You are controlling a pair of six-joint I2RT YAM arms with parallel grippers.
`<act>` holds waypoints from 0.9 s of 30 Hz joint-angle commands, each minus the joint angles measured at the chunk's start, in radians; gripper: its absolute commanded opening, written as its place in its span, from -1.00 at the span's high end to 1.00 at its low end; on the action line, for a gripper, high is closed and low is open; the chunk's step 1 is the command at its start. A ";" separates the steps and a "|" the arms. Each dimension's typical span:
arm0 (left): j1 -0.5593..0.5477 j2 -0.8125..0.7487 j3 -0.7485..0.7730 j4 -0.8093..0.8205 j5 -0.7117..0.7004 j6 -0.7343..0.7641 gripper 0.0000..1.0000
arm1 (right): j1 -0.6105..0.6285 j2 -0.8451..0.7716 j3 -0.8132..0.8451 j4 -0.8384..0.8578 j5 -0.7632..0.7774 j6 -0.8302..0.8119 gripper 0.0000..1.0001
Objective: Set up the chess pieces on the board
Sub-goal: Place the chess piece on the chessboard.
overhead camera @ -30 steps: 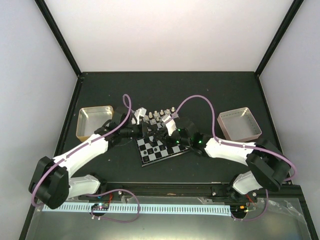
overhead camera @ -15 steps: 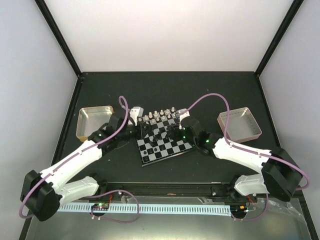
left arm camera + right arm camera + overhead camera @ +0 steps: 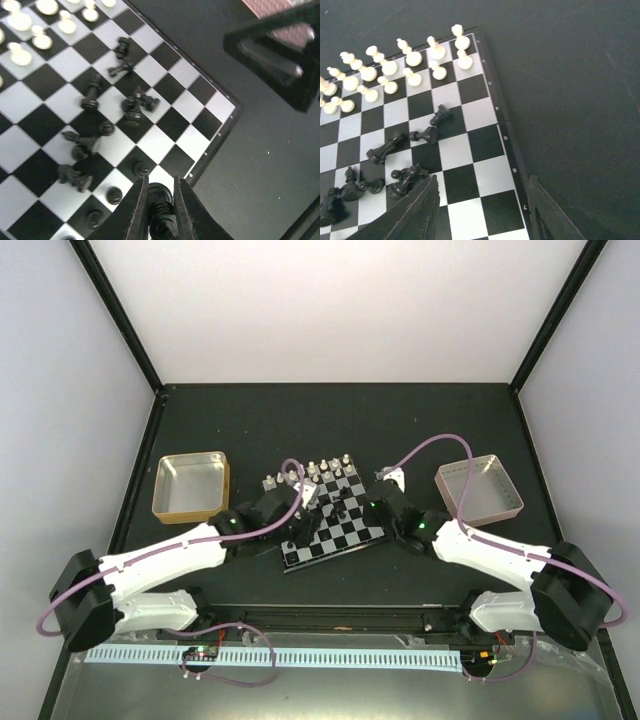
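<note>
- Metal trays: two. The left tray [image 3: 190, 485] lies well left of the board, and the right tray [image 3: 478, 490] well right of it.
- Left gripper [image 3: 161, 181]: one, clenched on the held piece [image 3: 160, 207], a black figurine between its fingers, low over the board's near edge.
- Board [image 3: 330, 525]: one, mid-table between the trays, turned askew.
- White chess pieces [image 3: 412, 57]: two upright rows along the far edge. The rows run out of frame, so the full count cannot be told.
- Black chess pieces [image 3: 132, 107]: about a dozen loose on the near half. Several lie toppled and a few stand, and the clusters blur the count.
- Right gripper [image 3: 482, 200]: one, fingers spread wide, grasping nothing, hovering at the board's right edge.
</note>
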 commanded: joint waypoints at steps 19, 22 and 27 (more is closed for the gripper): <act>-0.241 0.308 0.030 0.117 -0.200 0.008 0.79 | -0.104 -0.005 -0.020 -0.032 -0.034 0.138 0.01; -0.242 0.316 0.012 0.153 -0.198 0.018 0.78 | -0.105 -0.002 -0.019 -0.032 -0.037 0.136 0.01; -0.242 0.325 -0.008 0.193 -0.219 0.028 0.78 | -0.107 0.002 -0.018 -0.034 -0.044 0.131 0.01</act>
